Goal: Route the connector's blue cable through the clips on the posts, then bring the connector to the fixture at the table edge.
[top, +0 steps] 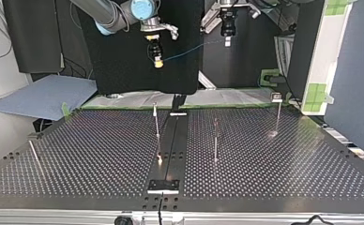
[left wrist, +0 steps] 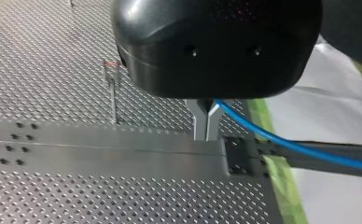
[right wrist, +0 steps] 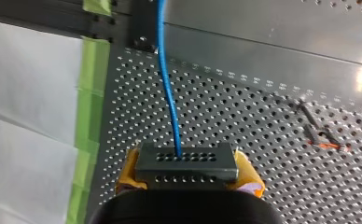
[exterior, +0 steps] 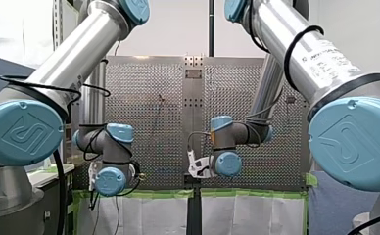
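Across the top view, my right pincer comes first. Its yellow pads are clenched on the black perforated block connector, held in the air beyond the far edge of the perforated metal bench. From the connector the thin blue cable spans nearly straight to my left pincer, whose metal fingers are pinched shut on it (no clip threaded yet). Below stand thin upright metal posts, well apart: a first post, a second post, a third post and a fourth post.

With so little slack, I judge that arms drifting apart could drag the cable through the metal fingers or strain it at the connector. Lowered off-line, the span could miss a clip, or snag and bend a slender post.
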Robot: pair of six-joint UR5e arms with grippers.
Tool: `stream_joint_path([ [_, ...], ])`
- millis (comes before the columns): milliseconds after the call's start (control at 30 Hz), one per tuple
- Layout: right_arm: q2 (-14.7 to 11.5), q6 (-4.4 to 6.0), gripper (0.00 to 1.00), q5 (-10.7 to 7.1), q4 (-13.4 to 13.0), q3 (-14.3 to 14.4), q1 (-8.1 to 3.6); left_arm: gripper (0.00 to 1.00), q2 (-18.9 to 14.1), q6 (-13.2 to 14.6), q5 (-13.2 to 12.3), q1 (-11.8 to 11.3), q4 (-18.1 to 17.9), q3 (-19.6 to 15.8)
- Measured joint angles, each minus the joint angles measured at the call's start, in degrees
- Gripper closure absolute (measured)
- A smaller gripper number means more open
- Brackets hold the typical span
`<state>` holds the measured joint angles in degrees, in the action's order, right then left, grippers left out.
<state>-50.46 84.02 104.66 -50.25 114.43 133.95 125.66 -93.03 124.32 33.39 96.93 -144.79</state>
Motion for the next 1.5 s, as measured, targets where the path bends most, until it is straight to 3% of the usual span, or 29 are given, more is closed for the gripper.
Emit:
stream_joint_path([
  [100, -1.18, 0.97, 1.0, 0.13, 1.0, -0.77, -0.02, 1.0, -1.14, -1.34, 0.01, 0.47, 1.11, 1.36],
  [233, -3.21, 2.92, 1.0, -1.08, 1.8, -1.11, -0.06, 1.0, -3.08, -2.76, 0.13, 0.37, 3.06, 3.35],
  [533, -7.49, 7.18, 1.0, -5.18, 3.07, -2.58, -0.77, 1.0, -7.25, -2.04, 2.33, -0.86, 7.26, 7.42],
  [633, -8.97, 8.0, 1.0, -5.96, 4.4, -3.93, -0.97, 1.0, -8.75, -1.77, 2.86, -1.23, 8.73, 8.29],
  [933, -13.76, 8.45, 1.0, -6.5, 8.64, -6.06, -2.7, 1.0, -13.6, -1.61, 4.16, -2.53, 13.58, 10.55],
  [1233, -18.07, 8.46, 1.0, -7.35, 9.17, -6.47, -4.78, 1.0, -18.47, -1.51, 3.76, -4.15, 18.48, 13.29],
  [1500, -18.98, 8.48, 1.0, -9.22, 9.96, -7.67, -6.48, 1.0, -22.37, -1.46, 1.96, -5.61, 22.36, 16.69],
])
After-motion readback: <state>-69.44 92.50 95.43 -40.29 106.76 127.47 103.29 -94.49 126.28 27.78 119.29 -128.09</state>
